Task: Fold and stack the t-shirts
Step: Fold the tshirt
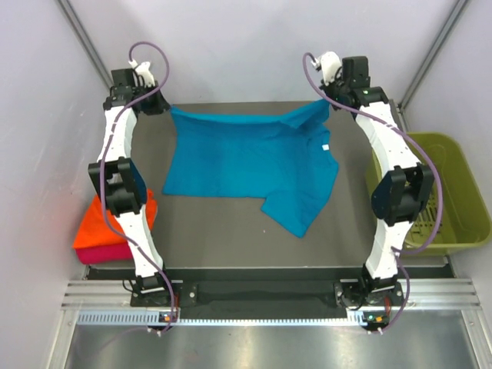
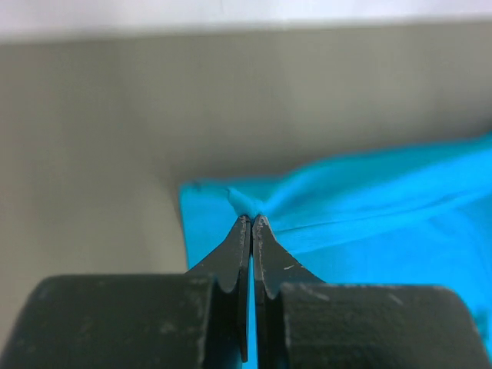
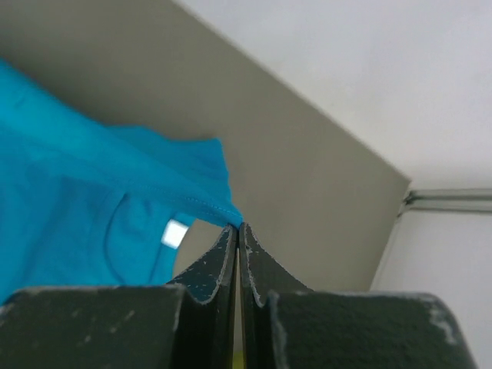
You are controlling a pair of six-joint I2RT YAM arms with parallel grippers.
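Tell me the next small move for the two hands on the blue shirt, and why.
The left hand and right hand are each shut on a far corner of the blue shirt, which lies spread out. So probably lower both and draw that far edge toward the near edge, folding it in half.

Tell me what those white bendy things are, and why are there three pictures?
They are two robot arms. The big picture looks down from above; the other two come from little cameras on the wrists. The left pincer and the right pincer are both shut on the far edge of a blue t-shirt spread on the grey table. An orange shirt lies folded on a pink shirt at the left, and a green basket stands at the right.
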